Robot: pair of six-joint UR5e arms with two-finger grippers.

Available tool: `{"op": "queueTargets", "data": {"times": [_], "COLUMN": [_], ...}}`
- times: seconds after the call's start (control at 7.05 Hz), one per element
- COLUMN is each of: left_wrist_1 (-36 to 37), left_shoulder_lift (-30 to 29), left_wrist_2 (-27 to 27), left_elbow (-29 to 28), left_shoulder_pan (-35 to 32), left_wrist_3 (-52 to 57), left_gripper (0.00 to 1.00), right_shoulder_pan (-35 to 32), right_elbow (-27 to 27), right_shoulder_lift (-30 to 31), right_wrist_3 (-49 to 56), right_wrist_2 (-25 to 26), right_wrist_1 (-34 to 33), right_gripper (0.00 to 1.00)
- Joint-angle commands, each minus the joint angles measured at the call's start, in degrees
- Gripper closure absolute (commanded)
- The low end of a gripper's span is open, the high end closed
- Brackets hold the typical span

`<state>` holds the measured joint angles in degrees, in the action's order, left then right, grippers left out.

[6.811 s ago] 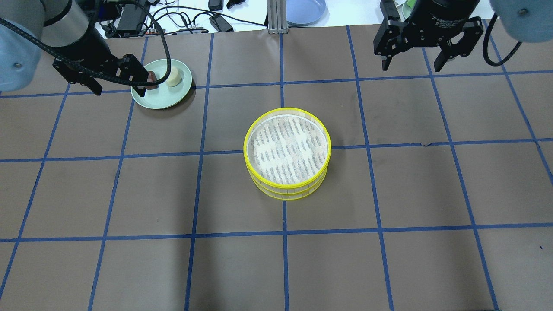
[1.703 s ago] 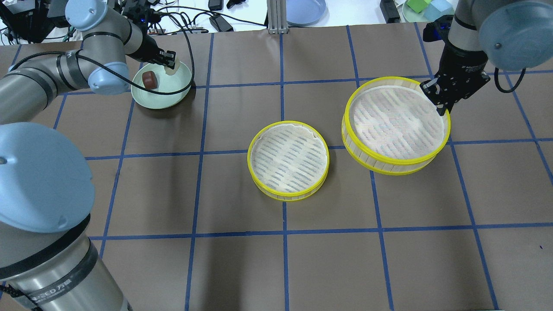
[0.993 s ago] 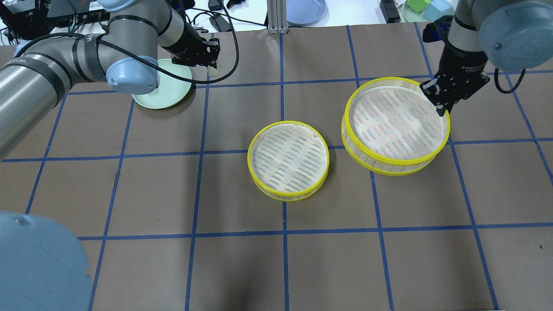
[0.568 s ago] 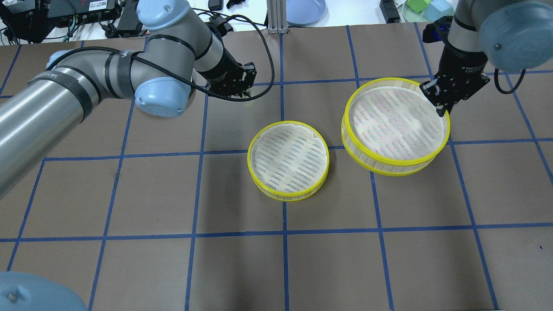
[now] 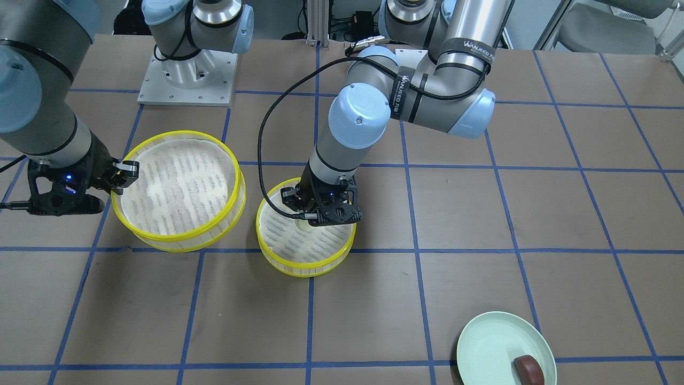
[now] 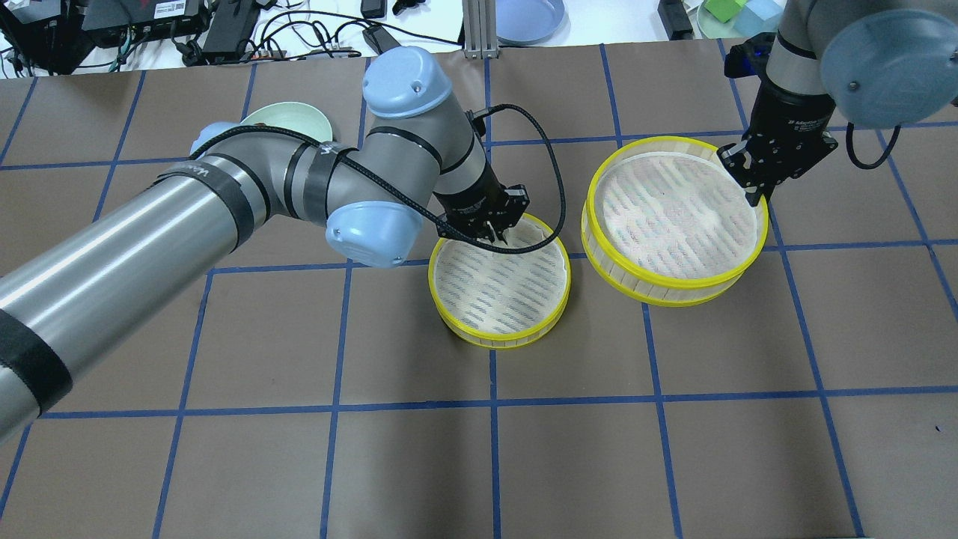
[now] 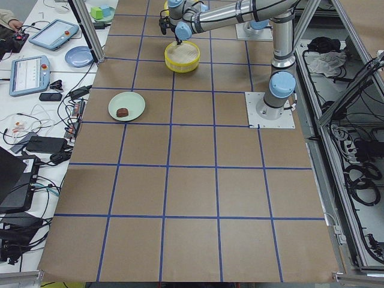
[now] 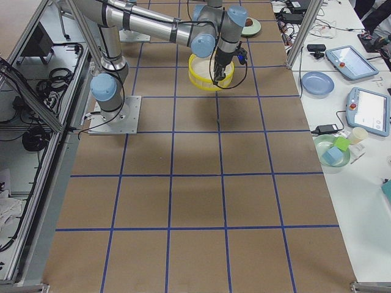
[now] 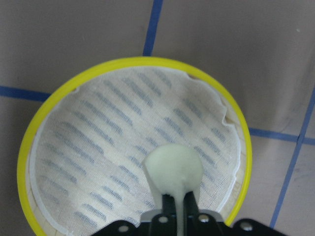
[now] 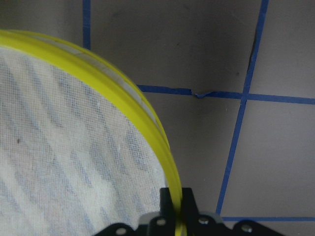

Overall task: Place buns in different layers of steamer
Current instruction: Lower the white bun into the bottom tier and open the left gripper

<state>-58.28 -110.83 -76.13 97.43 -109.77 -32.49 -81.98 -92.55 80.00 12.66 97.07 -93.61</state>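
Note:
One steamer layer point(image 6: 499, 333) with a yellow rim sits on the table's middle; it also shows in the front view point(image 5: 299, 264) and the left wrist view point(image 9: 29, 147). My left gripper point(image 6: 498, 236) is shut on the cream-white bun point(image 9: 173, 169) and holds it low over that layer's mesh floor, near its far edge. My right gripper point(image 6: 751, 191) is shut on the rim of the second layer point(image 6: 673, 281), held a little above the table to the right; the right wrist view shows its rim point(image 10: 123, 93) too. The reddish-brown bun point(image 5: 528, 369) lies on the pale green plate point(image 5: 491, 342).
The green plate point(image 6: 288, 116) lies at the far left, partly behind my left arm. A blue plate point(image 6: 528, 16), an aluminium post point(image 6: 473, 30), cables and a bowl of blocks point(image 6: 737, 11) line the far edge. My arm bases point(image 5: 187, 75) stand at my side of the table.
My left gripper has carried the cream-white bun from the green plate to over the middle layer. My right gripper, with the lifted layer, has shifted slightly left.

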Motion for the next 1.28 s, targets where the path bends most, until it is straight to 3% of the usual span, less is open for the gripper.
{"op": "queueTargets", "data": {"times": [0.0,0.14,0.28,0.85,1.14], "left_wrist_1": [-3.74,-8.21,-8.77,-8.95,-9.13], "left_shoulder_lift": [-0.18,0.08,0.61,-0.80,0.08], "left_wrist_2": [-1.73,-2.70,-2.80,-7.37,-8.15], "left_elbow": [1.27,1.27,0.92,0.30,-1.88], "left_shoulder_pan": [-0.97,-0.97,-1.06,1.65,5.76], "left_wrist_3": [-0.29,-2.64,-3.97,0.23,3.89], "left_gripper": [0.29,0.21,0.00,0.00,0.00], "right_shoulder_pan": [-0.11,-0.11,-0.20,-1.43,-7.54], "right_elbow": [-0.08,-0.17,-0.17,-0.26,-0.61], "right_shoulder_lift": [0.07,-0.02,0.07,0.07,-0.63], "right_wrist_3": [-0.35,-0.35,-0.44,-2.54,-12.77], "right_wrist_2": [-0.21,-0.21,-0.21,-0.30,-0.21], "right_wrist_1": [0.00,0.00,0.00,0.00,-0.35], "right_gripper": [1.00,1.00,1.00,1.00,1.00]}}
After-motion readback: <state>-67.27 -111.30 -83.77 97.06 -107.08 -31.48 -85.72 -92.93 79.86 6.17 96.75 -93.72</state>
